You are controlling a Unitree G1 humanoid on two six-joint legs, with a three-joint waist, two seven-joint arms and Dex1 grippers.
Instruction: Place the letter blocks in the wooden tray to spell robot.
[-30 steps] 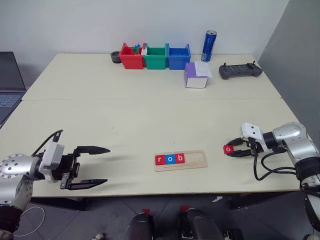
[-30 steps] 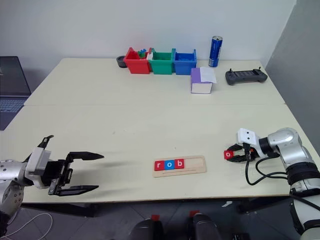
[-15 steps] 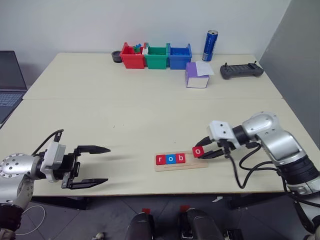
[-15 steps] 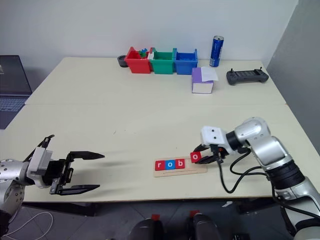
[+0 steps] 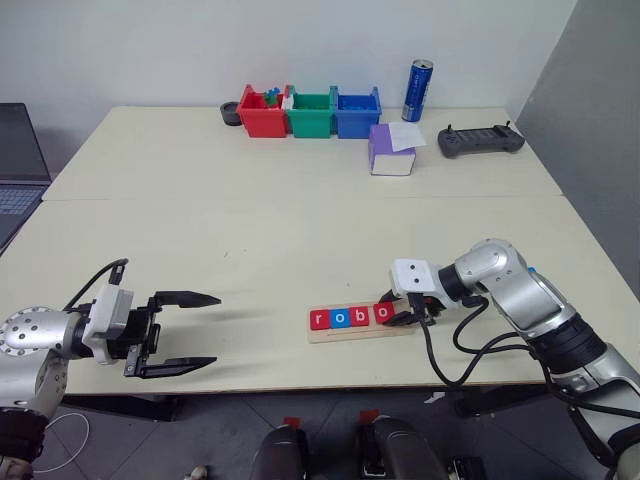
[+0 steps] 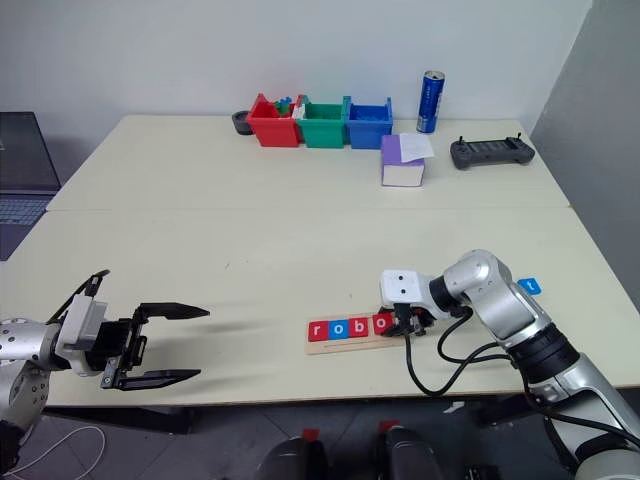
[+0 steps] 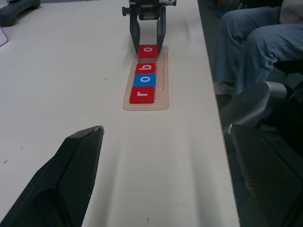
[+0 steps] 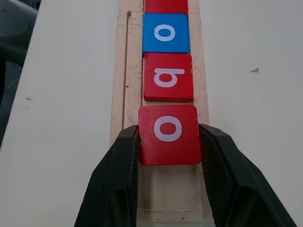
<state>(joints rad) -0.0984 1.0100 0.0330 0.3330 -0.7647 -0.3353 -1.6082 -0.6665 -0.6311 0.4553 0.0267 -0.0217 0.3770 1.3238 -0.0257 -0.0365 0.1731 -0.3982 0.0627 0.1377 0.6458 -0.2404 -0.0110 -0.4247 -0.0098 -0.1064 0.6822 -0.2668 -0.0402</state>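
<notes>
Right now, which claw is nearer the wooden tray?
Right. The right claw is over the wooden tray, gripping the red o block; the left claw hangs far off, toward the table's left.

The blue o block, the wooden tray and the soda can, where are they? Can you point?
blue o block (image 8: pixel 165 33), right wrist view, on its white letter.
wooden tray (image 5: pixel 398 327), left eye view, on its bare right end.
soda can (image 6: pixel 431 102), right eye view, on its blue side.

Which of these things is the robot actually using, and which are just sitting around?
In use: wooden tray; red r, blue o, red b in it; red o held by right gripper; blue tile.

Lying about: three bins, can, purple-and-white box, controller, laptop.
</notes>
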